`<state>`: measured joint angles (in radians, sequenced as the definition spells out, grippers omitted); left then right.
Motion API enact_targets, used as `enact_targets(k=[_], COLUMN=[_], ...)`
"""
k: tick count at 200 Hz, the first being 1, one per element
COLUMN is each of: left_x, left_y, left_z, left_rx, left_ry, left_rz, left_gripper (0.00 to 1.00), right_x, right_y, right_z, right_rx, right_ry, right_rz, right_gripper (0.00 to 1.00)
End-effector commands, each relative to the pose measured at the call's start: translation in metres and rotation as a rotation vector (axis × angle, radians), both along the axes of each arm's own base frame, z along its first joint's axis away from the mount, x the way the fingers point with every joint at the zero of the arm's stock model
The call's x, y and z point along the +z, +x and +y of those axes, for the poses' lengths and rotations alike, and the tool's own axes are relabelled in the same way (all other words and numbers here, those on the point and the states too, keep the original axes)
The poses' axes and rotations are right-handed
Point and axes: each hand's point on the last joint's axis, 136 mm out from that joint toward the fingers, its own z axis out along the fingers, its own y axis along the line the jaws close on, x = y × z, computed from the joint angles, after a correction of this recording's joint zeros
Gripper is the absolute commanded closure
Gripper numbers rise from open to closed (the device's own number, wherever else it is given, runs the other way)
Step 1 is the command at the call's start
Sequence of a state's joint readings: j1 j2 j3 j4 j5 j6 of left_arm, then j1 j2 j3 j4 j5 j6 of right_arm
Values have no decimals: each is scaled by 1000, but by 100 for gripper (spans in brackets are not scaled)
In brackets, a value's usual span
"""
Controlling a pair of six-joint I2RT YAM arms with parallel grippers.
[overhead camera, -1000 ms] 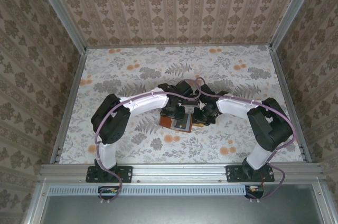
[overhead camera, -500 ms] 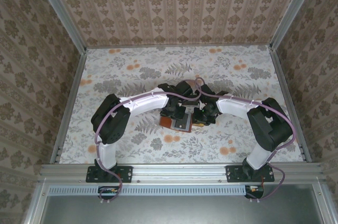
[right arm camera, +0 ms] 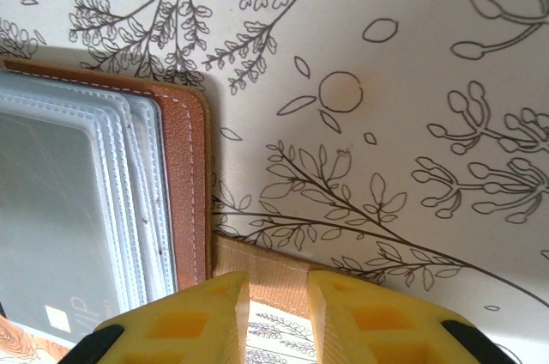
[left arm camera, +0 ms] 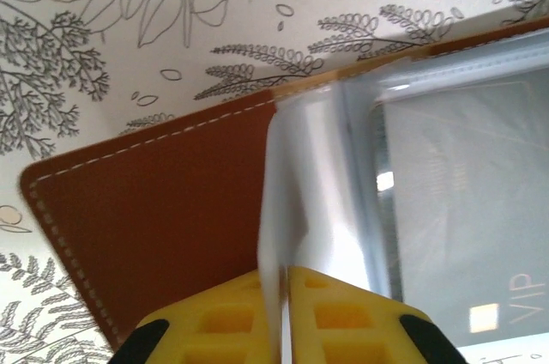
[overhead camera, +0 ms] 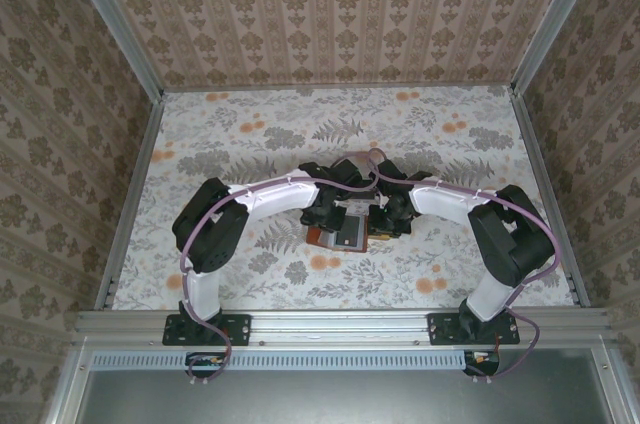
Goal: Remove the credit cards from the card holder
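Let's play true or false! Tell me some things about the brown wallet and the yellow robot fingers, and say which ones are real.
1. The left gripper pinches a clear sleeve of the card holder. True.
2. The card holder is folded shut. False: it lies open with its sleeves showing.
3. A card marked VIP sits inside a sleeve. True.
4. The right gripper holds a card up in the air. False: its fingers stand apart over the brown strap tab.

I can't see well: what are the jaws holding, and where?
Left jaws pinch the edge of a clear plastic sleeve in the flat brown leather card holder. Right jaws sit over its brown strap tab; grip unclear.
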<state>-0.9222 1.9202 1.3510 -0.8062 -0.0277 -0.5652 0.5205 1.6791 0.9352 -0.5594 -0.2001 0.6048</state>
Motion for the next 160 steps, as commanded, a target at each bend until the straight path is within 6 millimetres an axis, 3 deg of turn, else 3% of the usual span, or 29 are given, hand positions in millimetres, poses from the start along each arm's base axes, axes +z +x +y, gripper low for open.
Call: enact_targets(k=[1,35,105,160], left_x=[3,0,2,34], left_y=[-3,0,-4,8], left_z=[18,37,47,44], left_rx=[14,16,17,88], left_ry=[77,187,204,46], left_rz=[-16,-32,-35,-116], left_gripper=[85,75,74,73], right_x=[1,1,8,34], right_y=[-5,-5,-1,5], right_z=[-18,-19,-17,-4], right_rx=[-2,0,-2,-1], right_ry=[-84,-88,-79,5], right_rz=[13,11,-1,-52], right_gripper=[73,73,73,73])
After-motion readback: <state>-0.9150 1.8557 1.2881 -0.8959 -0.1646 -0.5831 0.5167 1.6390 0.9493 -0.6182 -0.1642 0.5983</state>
